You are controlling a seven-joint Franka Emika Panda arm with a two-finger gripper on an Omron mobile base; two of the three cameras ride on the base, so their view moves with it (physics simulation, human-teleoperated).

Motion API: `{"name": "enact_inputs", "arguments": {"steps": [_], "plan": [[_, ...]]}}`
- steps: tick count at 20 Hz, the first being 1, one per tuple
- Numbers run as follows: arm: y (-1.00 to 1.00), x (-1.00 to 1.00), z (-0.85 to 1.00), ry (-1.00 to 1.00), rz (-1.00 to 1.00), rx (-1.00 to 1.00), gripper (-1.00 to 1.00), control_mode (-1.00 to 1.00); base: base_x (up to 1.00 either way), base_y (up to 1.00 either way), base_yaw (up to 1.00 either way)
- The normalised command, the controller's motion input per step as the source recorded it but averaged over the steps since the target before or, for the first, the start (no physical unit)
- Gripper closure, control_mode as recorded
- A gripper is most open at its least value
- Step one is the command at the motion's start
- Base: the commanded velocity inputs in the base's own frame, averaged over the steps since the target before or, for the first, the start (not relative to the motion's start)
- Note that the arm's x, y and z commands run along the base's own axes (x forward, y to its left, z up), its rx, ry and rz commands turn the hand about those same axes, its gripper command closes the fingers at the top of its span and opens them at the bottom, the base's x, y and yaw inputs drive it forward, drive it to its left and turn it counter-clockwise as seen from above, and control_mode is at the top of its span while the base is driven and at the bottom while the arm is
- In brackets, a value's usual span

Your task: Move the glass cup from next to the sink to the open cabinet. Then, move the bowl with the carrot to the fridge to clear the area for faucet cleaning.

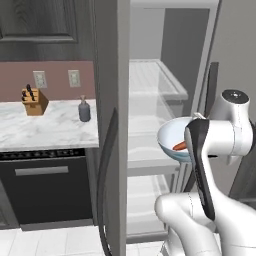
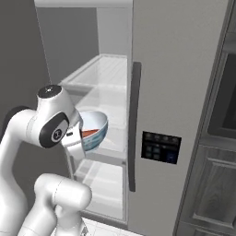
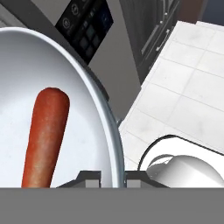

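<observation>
My hand (image 3: 113,177) is clamped narrow on the rim of the bowl (image 3: 87,100): in the hand view one finger tip (image 3: 89,176) sits inside the rim, the other outside, wall pinched between them. Bowl is off any surface, carried in the air in front of the open fridge (image 1: 150,90)

Carrot (image 3: 43,135) lies inside the bowl, just past my fingers on the inner side, long axis running away from the hand, fat rounded end far from me. In the left base view the carrot (image 1: 180,146) shows as an orange sliver at the bowl's (image 1: 172,137) near wall, right against my wrist. Right base view: bowl (image 2: 94,129) tilted, open side facing the camera, reddish carrot (image 2: 90,132) low inside it

Fridge compartment is straight ahead of the hand, white shelves (image 1: 150,165) at roughly bowl height and below. Bowl is level with the gap above the middle shelf; cannot tell if it's past the door line. Closed fridge door with the dispenser panel (image 2: 160,147) and long dark handle (image 2: 133,124) is beyond the bowl's rim on the outer-finger side

Off to the far side from the hand, past the open door (image 1: 112,125): marble table (image 1: 45,125) with a knife block (image 1: 34,100) and a soap bottle (image 1: 84,110), dark dishwasher (image 1: 45,185) under it. Well apart from the hand
</observation>
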Motion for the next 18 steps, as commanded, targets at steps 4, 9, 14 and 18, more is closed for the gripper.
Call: {"name": "enact_inputs", "arguments": {"steps": [4,9,14,18], "plan": [[0.00,0.00,0.00,0.00,0.00,0.00,1.00,1.00,0.49,0.03,0.00],[0.00,0.00,0.00,0.00,0.00,0.00,1.00,1.00,0.47,0.24,0.00],[0.00,0.00,0.00,0.00,0.00,0.00,1.00,1.00,0.27,0.22,0.00],[0.00,0.00,0.37,-0.07,0.01,0.00,1.00,-1.00,0.00,0.03,0.00]]}}
